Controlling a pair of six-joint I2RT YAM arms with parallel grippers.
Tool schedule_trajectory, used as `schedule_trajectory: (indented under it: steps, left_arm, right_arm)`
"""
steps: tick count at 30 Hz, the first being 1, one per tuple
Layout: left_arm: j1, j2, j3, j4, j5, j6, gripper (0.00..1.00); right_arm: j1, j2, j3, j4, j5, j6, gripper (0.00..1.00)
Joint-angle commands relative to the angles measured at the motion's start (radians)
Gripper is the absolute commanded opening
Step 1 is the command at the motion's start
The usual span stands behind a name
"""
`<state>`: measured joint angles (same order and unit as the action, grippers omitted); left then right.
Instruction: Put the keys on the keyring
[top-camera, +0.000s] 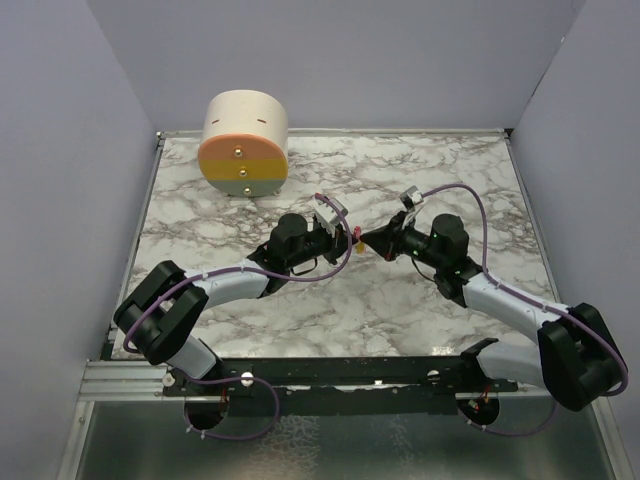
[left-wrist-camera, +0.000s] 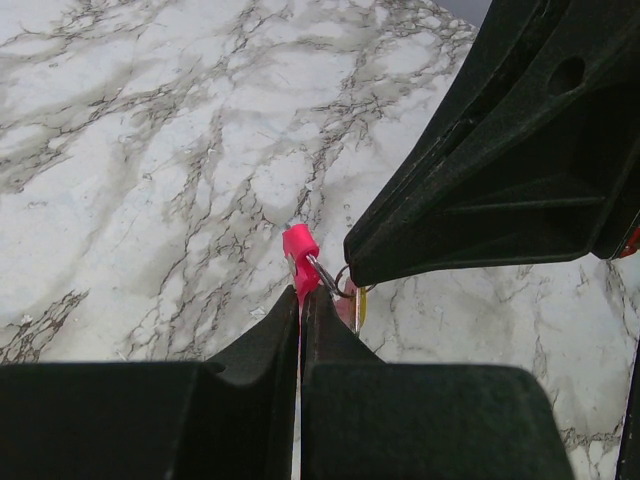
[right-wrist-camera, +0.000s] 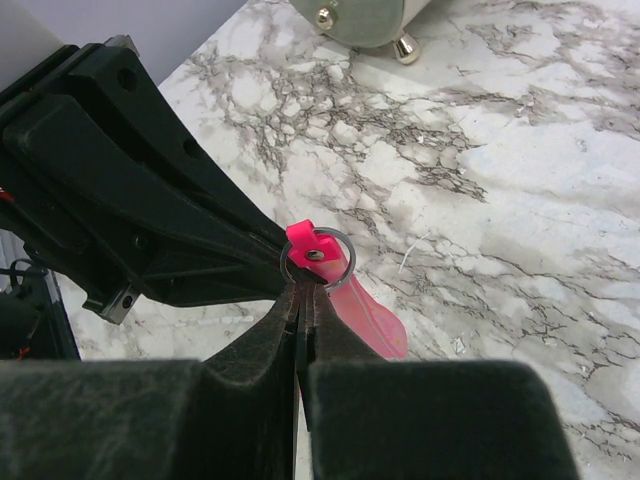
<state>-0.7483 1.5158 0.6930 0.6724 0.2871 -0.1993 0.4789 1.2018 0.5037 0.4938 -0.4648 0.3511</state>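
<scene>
On my left wrist feed I see only a sliver of the tiny flat yellow-orange key (left-wrist-camera: 360, 306). The right gripper (left-wrist-camera: 352, 268) covers the rest, so I can't tell if it's threaded. The slim pink strap keyring (left-wrist-camera: 299, 250) vanishes between the left gripper (left-wrist-camera: 300, 296)'s 2 fingers. Overhead, the keyring is a speck too small to read. The cream-and-orange cylinder (right-wrist-camera: 355, 18) is cropped on my right wrist feed.

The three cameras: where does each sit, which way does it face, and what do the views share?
Top external: above and behind, looking down on the table; left arm and right arm show.
Left wrist: on the left arm, looking past the left gripper at the right gripper.
Right wrist: on the right arm, looking past its gripper at the left one.
Shared: the keyring, in all.
</scene>
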Motion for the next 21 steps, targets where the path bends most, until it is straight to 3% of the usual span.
schedule_trajectory:
  steps: [1,21]
  left_arm:
    - [-0.005,-0.021,0.009,0.032,0.015,0.017,0.00]
    - [-0.006,-0.036,-0.004,0.033,0.061,0.039,0.00]
  right_arm:
    - [0.007,0.017,0.007,0.015,0.024,0.006,0.01]
    - [0.007,0.007,0.041,-0.040,0.108,-0.005,0.01]
